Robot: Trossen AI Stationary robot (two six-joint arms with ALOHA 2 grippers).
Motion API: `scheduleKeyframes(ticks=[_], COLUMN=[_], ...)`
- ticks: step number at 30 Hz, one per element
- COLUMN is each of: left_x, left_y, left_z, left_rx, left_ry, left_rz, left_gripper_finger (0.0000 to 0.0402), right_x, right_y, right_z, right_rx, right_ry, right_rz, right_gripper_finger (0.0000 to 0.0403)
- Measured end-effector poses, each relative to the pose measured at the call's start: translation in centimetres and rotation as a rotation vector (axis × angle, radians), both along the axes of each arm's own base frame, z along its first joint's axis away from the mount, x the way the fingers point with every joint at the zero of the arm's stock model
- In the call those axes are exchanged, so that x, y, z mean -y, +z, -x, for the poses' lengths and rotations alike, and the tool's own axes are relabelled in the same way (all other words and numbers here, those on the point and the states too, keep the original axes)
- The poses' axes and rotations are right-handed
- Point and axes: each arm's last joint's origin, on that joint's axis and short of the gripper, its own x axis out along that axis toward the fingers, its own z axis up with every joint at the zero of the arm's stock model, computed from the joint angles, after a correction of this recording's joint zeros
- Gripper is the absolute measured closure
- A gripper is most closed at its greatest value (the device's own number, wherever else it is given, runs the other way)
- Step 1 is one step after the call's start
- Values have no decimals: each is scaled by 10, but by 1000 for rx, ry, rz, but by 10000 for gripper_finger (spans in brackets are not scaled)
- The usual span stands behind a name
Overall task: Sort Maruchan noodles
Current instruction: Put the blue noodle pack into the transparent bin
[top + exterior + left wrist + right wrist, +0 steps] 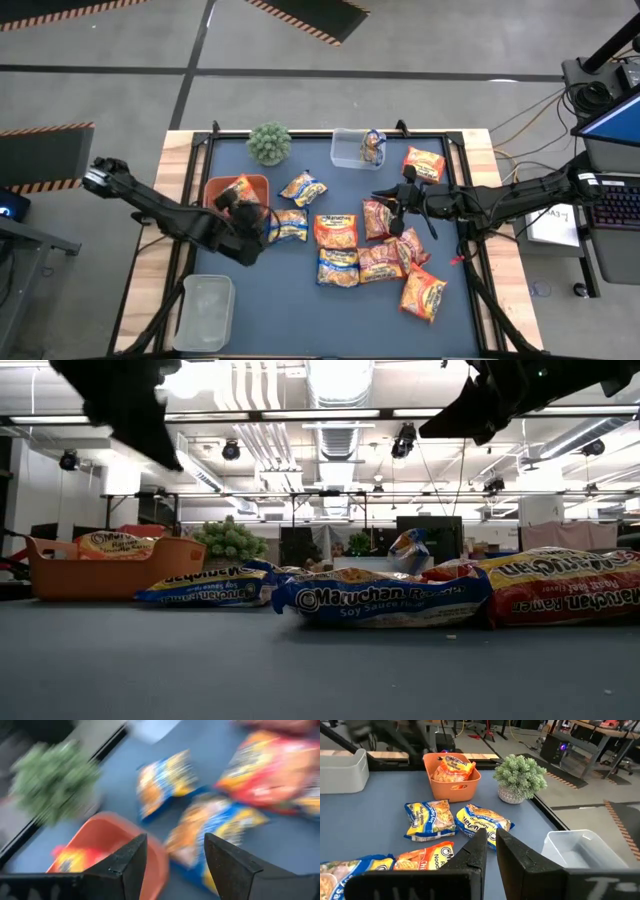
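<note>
One packet sits in my orange tray (215,187), one in the clear tub (347,148); most noodles (338,231) remain mid-frame. My left gripper (172,855) is open and empty, my right gripper (490,851) nearly closed and empty.

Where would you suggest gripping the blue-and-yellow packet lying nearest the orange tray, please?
The blue-and-yellow packet lies flat beside the orange tray, so I would come straight down and pinch across its narrow width, near the edge away from the tray. The left gripper, open, is nearest.
</note>
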Motion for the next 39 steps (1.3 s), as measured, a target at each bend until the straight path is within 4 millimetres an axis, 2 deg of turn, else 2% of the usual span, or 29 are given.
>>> scheduleKeyframes(ticks=[4, 8, 18, 24, 29, 32, 39], left_x=[17, 29, 40, 41, 36, 26, -14], left_y=[9, 4, -37, -42, -33, -34, -63], left_z=[-8, -19, -39, -41, -39, -44, -57], left_rx=[72, 79, -119, -165, -173, -196, -186], left_ry=[-182, -307, -393, -424, -455, -462, -484], left_rz=[-32, -98, -231, -268, -304, -340, -358], left_gripper_finger=[229, 235, 240, 240, 240, 240, 240], right_x=[0, 0, -2, -4, -2, 0, 5], right_y=[-1, -4, -24, -39, -32, -27, -14], right_z=[-1, -3, -20, -36, -51, -59, -64], right_rx=[19, 26, 6, -9, -38, -110, -198], right_ry=[-19, -42, -114, -96, -102, -90, -101], right_rz=[-68, -144, -333, -376, -408, -408, -350], right_gripper_finger=[371, 371, 371, 371, 372, 372, 372])
